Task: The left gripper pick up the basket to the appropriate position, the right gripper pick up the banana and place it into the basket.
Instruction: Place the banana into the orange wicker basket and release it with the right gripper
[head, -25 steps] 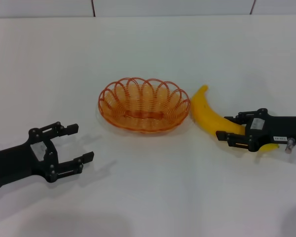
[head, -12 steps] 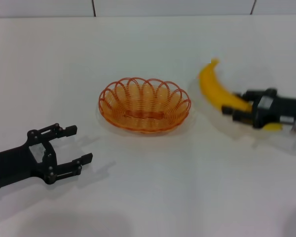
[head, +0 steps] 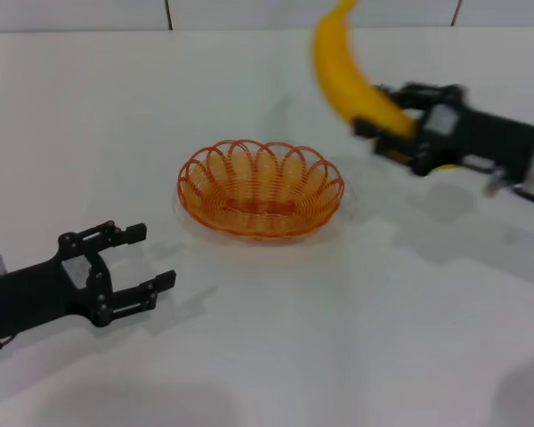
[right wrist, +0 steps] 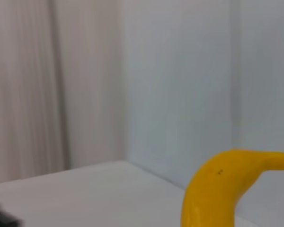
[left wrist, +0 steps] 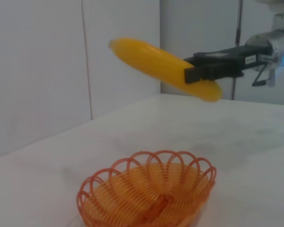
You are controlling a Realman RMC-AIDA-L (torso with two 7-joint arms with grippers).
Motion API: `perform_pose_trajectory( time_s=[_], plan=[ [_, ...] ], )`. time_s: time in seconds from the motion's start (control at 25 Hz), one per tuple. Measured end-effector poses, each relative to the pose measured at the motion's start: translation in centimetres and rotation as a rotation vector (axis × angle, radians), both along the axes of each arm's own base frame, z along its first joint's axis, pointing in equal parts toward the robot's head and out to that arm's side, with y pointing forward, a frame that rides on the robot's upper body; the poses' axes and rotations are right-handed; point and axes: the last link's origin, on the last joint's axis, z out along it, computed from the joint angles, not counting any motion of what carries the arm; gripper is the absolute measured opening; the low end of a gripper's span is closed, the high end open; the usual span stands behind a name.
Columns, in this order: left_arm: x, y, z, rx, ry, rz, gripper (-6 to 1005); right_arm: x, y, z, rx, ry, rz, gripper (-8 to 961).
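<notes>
The orange wire basket point(head: 260, 188) stands on the white table at the middle; it also shows in the left wrist view point(left wrist: 149, 195). My right gripper point(head: 384, 124) is shut on the yellow banana point(head: 345, 71) and holds it in the air, to the right of and beyond the basket. The banana also shows in the left wrist view point(left wrist: 163, 68) and the right wrist view point(right wrist: 222, 191). My left gripper point(head: 147, 258) is open and empty, low over the table to the near left of the basket, apart from it.
The white table point(head: 338, 338) runs to a pale wall at the back. The right arm's shadow falls on the table to the right of the basket.
My right gripper has lifted the banana off the table and carried it up and leftward, toward the basket. My left gripper has hardly moved.
</notes>
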Motion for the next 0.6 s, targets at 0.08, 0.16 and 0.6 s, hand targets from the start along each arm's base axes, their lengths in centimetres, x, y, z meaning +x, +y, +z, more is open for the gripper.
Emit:
perform_pose_trajectory(
  time_s=[0.08, 0.16, 0.6],
  plan=[
    [0.2, 0.3, -0.1, -0.002, -0.001, -0.006, 775, -1.2, 0.5, -1.5, -0.05, -0.017, 0.039, 484],
    [0.4, 0.4, -0.1, -0.004, -0.001, -0.011, 775, -2.0, 1.1, -2.5, -0.074, -0.042, 0.053, 485],
    [1.4, 1.2, -0.7, -0.022, -0.011, -0.033, 775, -4.0, 1.3, -6.4, -0.184, -0.127, 0.113, 488]
  ],
)
